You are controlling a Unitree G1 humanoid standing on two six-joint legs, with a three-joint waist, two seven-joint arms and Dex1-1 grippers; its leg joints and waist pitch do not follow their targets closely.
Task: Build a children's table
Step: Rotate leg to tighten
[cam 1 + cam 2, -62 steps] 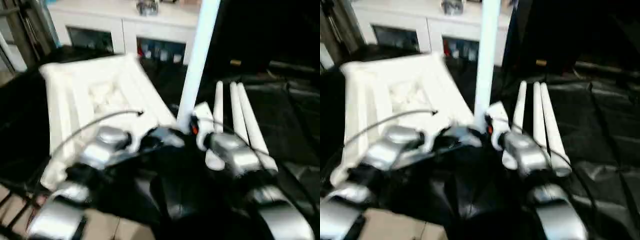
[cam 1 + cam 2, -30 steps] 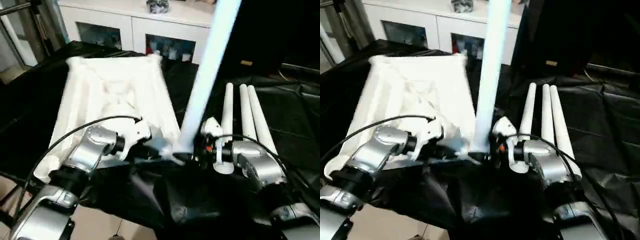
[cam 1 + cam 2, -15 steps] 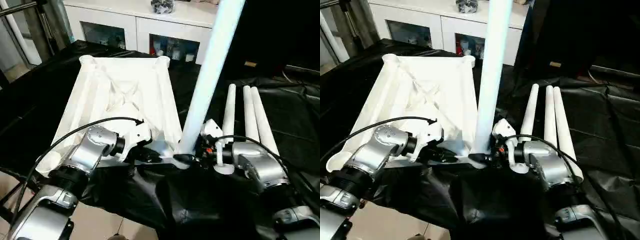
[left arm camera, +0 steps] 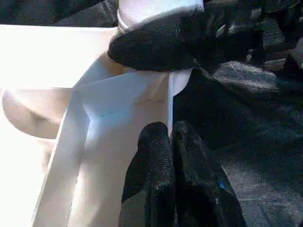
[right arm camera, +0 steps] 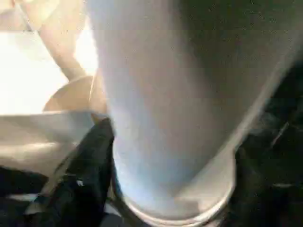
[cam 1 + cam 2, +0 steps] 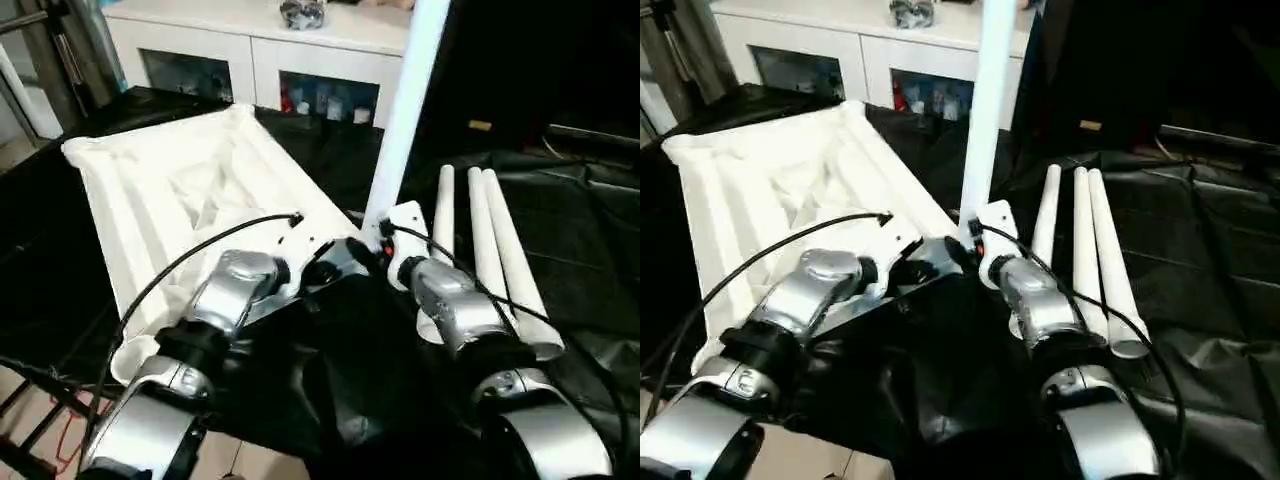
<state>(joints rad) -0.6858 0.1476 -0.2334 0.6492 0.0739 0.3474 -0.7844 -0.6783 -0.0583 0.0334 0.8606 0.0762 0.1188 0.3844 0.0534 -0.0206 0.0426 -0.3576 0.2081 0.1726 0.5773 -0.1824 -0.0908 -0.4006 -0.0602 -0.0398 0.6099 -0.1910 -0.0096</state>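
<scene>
The white tabletop [image 6: 180,190] lies underside up on the black-draped table, ribs showing. One white leg [image 6: 400,110] stands upright in its near right corner socket. My right gripper [image 6: 383,238] is shut on the base of that leg, and one of its black fingers [image 4: 161,47] wraps the leg just above the socket. In the right wrist view the leg [image 5: 161,104] rises close up with a finger [image 5: 90,165] beside it. My left gripper [image 4: 169,142] is shut on the tabletop's thin rim right below that corner. Three more legs [image 6: 480,250] lie side by side to the right.
A black cloth [image 6: 580,210] covers the work table and hangs in folds over its near edge. White cabinets [image 6: 250,50] stand behind the table. A metal stand [image 6: 20,60] is at the far left.
The tabletop has turned on the cloth. Its near right corner, with the upright leg, has gone away from me and both grippers went with it. The leg stands straighter now.
</scene>
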